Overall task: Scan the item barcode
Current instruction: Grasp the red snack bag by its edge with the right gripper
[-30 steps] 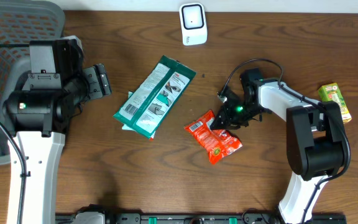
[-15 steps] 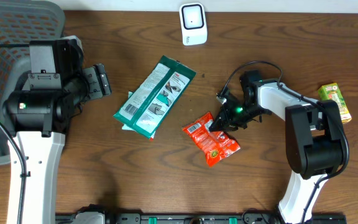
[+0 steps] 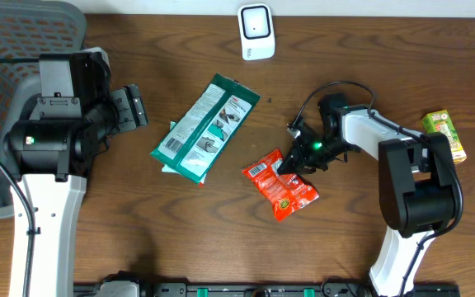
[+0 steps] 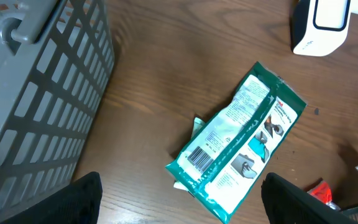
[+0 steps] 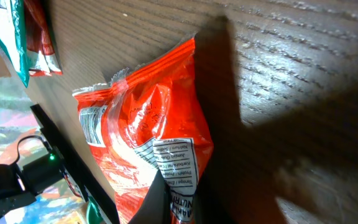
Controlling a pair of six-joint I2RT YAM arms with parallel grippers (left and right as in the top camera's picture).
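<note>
Right gripper [image 3: 295, 161]: I'm seeing its jaws closed, pinching the red bag [image 3: 280, 183] by its right edge.
Bag spot: it's lying on the table [image 3: 138, 231], barcode up, just right of the green pack [image 3: 207, 128].
Left gripper [image 3: 134, 107]: I'm holding it wide open beside the basket [image 3: 7, 49].
Scanner [image 3: 256, 31]: it's standing at the far edge, well apart from the red bag.

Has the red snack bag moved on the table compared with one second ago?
Yes, a little. The red snack bag, pinched by the right pincer, has slid left, closer to the green pouch, which stayed in place.
</note>
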